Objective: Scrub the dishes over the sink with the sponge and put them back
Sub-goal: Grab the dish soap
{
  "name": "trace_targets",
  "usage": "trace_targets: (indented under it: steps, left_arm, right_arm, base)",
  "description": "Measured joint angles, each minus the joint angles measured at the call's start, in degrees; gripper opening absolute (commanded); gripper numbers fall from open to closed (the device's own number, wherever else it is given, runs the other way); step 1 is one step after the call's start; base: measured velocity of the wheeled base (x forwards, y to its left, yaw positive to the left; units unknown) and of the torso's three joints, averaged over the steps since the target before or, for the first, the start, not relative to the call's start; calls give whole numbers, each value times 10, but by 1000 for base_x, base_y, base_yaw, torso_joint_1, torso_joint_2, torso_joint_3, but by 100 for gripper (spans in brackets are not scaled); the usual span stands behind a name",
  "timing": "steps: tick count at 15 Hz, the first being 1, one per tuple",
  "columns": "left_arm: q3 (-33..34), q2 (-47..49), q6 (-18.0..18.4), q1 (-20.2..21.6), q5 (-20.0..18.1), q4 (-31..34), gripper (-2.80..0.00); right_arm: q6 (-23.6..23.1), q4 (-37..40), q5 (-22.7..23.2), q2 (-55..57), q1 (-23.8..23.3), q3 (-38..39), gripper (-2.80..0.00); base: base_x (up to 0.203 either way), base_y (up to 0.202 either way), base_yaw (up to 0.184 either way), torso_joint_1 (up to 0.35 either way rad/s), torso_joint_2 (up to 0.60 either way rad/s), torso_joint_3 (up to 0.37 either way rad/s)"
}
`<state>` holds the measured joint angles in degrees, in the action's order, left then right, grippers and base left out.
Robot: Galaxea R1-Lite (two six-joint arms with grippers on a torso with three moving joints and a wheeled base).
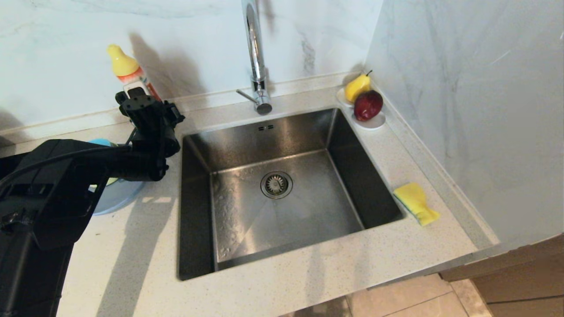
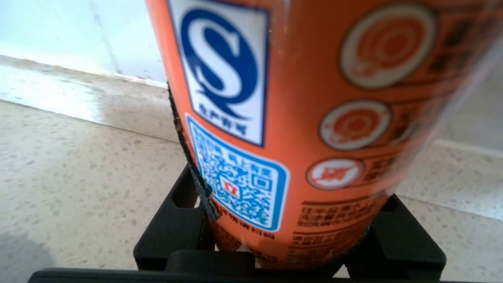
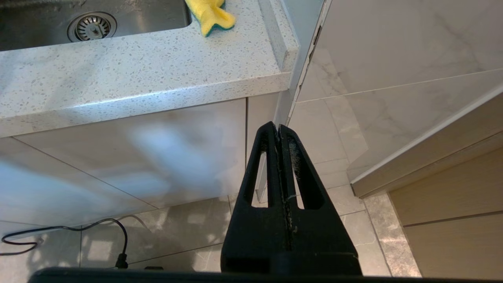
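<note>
My left gripper is at the back left of the counter, shut on the orange detergent bottle with the yellow cap. In the left wrist view the bottle fills the space between both black fingers. The dishes sit stacked under my left arm: a teal bowl, a sliver of the pale yellow bowl and the grey-blue plate, mostly hidden. The yellow and green sponge lies on the counter right of the steel sink. My right gripper hangs shut out past the counter's edge, holding nothing.
A tall chrome faucet stands behind the sink. A small white dish with a pear and a red apple sits in the back right corner. A marble wall closes off the right side close to the sponge.
</note>
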<state>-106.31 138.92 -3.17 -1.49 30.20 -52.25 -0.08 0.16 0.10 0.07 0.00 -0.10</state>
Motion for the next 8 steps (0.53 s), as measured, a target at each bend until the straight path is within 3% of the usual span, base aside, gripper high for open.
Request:
trace_targets:
  steps: [4, 8]
  left_arm:
    - [21, -36, 0, -3, 19, -6, -280]
    - [93, -124, 0, -22, 19, -3, -280]
  right_arm:
    - [0, 0, 0, 0, 0, 1, -280]
    - [0, 0, 0, 0, 0, 0, -280]
  base:
    - [0, 0, 0, 0, 0, 0]
    - [0, 0, 0, 0, 0, 0]
